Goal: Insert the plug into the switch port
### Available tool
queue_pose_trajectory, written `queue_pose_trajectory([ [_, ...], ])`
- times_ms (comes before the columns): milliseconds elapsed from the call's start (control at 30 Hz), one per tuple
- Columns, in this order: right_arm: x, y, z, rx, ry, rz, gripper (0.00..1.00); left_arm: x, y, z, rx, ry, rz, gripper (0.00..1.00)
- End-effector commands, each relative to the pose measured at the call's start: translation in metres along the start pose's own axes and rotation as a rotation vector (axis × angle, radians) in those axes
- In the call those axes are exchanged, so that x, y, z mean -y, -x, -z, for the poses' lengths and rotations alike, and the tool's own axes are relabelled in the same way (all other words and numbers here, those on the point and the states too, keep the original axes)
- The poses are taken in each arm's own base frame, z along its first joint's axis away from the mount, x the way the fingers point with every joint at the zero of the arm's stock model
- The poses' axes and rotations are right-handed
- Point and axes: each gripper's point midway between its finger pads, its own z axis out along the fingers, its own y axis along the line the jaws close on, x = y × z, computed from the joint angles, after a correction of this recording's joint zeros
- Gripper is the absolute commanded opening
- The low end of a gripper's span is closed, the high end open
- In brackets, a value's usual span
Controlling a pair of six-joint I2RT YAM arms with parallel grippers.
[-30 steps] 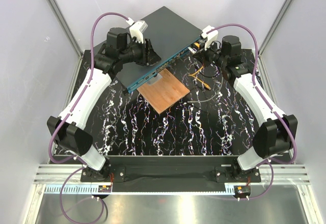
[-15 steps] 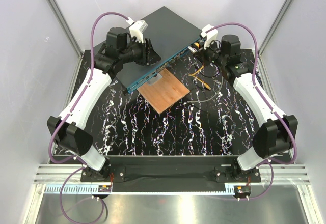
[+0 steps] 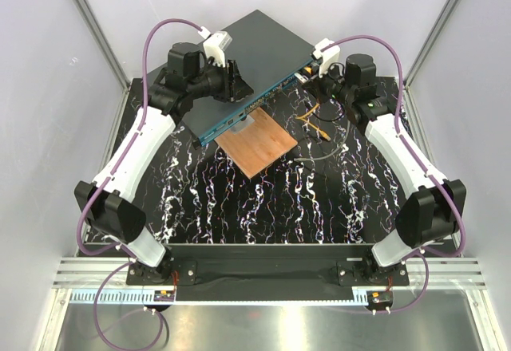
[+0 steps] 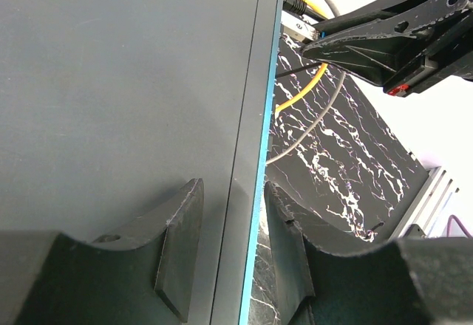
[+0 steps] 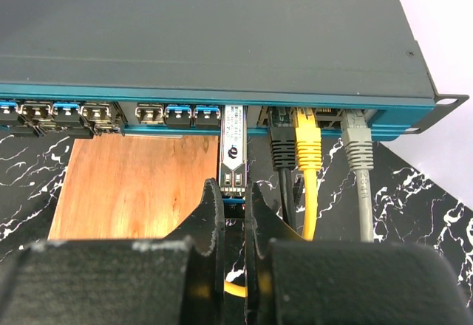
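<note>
The switch (image 3: 255, 52) is a wide, flat, dark box with a teal front face (image 5: 185, 100) lined with small square ports (image 5: 150, 112). The plug (image 5: 233, 148) is a slim silver module. Its front end sits in a port to the right of the blue-lined ones. My right gripper (image 5: 234, 192) is shut on the plug's rear end, straight in front of the face, and also shows in the top view (image 3: 318, 80). My left gripper (image 4: 233, 251) is open and straddles the switch's front top edge, one finger over the lid, one in front of the face.
A copper-brown square plate (image 3: 257, 145) lies on the black marbled table in front of the switch. A black (image 5: 283, 148), a yellow (image 5: 307, 148) and a grey cable (image 5: 357, 148) are plugged in just right of the plug. Their slack lies on the table.
My right gripper has stayed still at the switch face with the plug. The left arm has stayed still.
</note>
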Motion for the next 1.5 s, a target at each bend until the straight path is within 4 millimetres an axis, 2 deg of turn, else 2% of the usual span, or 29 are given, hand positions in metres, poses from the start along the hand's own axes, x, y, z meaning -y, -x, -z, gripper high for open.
queue_pose_trajectory([
  [0,-0.005,0.025,-0.002,0.053,0.018,0.032,0.0,0.009,0.016,0.0,0.051,-0.039,-0.034,0.44],
  [233,-0.007,0.041,-0.007,0.088,0.012,0.038,0.0,0.009,0.015,-0.001,0.046,-0.04,-0.031,0.44],
  [667,-0.009,0.066,0.009,0.157,0.002,0.03,0.0,0.009,0.014,-0.001,0.046,-0.04,-0.036,0.44],
  [1033,-0.01,0.064,0.016,0.163,0.01,0.03,0.0,0.009,0.014,0.001,0.048,-0.039,-0.038,0.44],
  [1367,-0.012,0.046,-0.002,0.144,0.04,0.024,0.0,0.009,0.014,0.0,0.047,-0.041,-0.042,0.44],
  [1467,-0.014,0.05,-0.005,0.163,0.05,0.021,0.0,0.008,0.013,0.001,0.048,-0.04,-0.044,0.44],
])
